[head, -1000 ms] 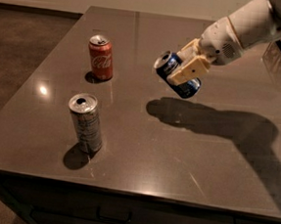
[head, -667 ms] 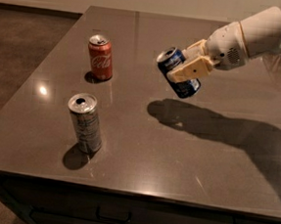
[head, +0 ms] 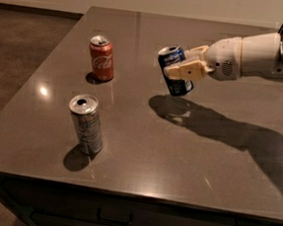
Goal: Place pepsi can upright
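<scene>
The robot's arm (head: 255,55) reaches in from the right side, and its jaws are out over the middle of the desk (head: 200,179), toward the back. The jaws are closed around the pepsi can (head: 174,63), one on each side, and they grip it around its middle. This is so the can will not slip, and so its bottom end is free to meet the desk first. The pepsi can is almost standing up, but it leans a little, with its silver top tipped to the left. Its bottom is still a little way above the desk, and no edge is touching. The dark shadow (head: 174,110) falls off to the side of the can, so I think it is still up in the air. The red can (head: 101,58) stands straight up on the left, well apart from the pepsi can. The tall silver can (head: 86,124) stands nearer the front, also well apart. So there is room under the jaws, and nothing should get bumped. I think the job is nearly done. The can needs to be made straight, set flat on its bottom, and only then let go. If the jaws let go while it leans, it could wobble, fall over and roll. The desk is smooth and shiny, so a round can may roll far.
</scene>
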Motion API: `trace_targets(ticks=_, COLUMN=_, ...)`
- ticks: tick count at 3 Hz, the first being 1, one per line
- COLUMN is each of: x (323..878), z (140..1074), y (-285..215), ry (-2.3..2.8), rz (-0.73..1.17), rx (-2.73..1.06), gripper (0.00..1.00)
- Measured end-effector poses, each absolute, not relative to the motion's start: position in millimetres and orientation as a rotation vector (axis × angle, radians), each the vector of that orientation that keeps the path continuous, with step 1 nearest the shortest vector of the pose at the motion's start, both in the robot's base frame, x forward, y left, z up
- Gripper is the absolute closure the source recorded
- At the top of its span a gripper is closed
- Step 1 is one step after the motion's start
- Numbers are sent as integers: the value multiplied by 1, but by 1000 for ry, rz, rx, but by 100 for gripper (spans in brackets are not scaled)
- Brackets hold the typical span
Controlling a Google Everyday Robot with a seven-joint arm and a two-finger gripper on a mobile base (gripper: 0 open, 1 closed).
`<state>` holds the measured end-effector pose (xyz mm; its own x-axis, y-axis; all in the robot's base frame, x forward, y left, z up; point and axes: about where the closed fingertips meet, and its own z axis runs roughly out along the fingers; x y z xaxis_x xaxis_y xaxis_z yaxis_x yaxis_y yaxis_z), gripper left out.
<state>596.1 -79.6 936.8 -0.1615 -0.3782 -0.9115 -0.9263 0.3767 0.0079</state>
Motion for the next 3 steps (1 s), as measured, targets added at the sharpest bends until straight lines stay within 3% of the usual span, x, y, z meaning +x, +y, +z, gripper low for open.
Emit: trace_targets(ticks=3, x=615, z=918, y=-87, ry=1494, rz=883, rx=-1029, gripper=100)
